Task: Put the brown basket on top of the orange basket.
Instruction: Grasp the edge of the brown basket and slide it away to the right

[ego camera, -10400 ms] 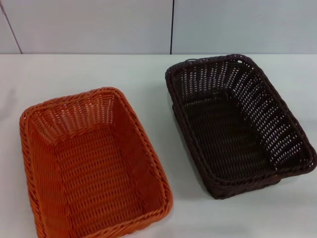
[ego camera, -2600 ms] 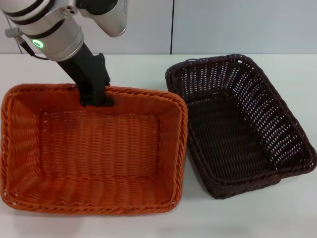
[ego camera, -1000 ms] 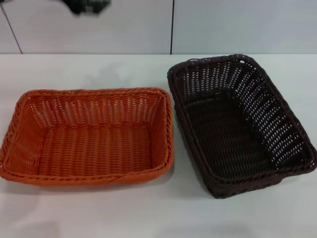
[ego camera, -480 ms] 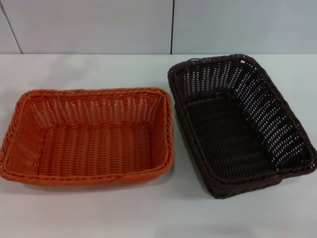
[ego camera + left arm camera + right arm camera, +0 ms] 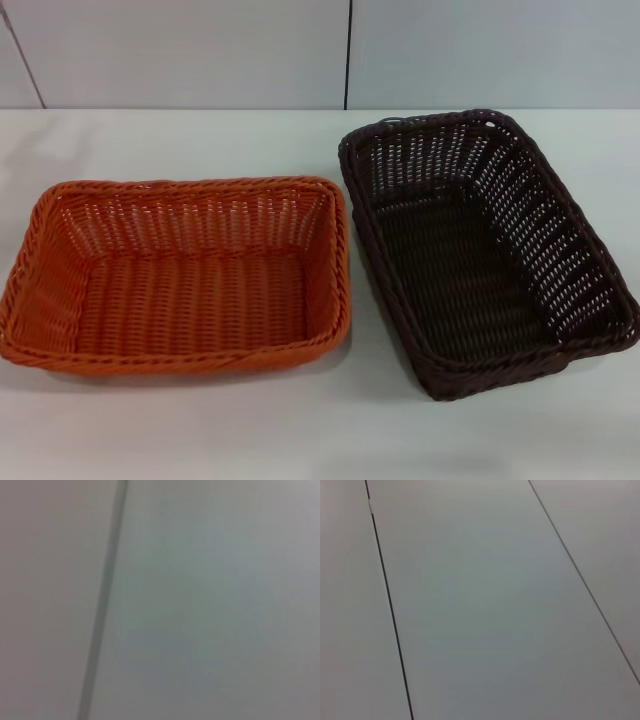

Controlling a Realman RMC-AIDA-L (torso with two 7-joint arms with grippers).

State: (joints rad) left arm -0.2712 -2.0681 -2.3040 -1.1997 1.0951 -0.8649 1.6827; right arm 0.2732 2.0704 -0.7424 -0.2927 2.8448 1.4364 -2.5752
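Observation:
In the head view the orange basket lies empty on the left of the white table, its long side running left to right. The brown basket lies empty on the right, its long side running front to back. The two stand side by side, nearly touching at their far corners. Neither gripper shows in any view. The left wrist and right wrist views show only plain grey panels with dark seams.
A grey panelled wall with dark seams runs behind the table's far edge. Bare white tabletop lies in front of both baskets and behind the orange one.
The left arm lifted and turned the orange basket, set it down lengthwise left to right, then withdrew upward out of view. Neither basket has moved in the last half second.

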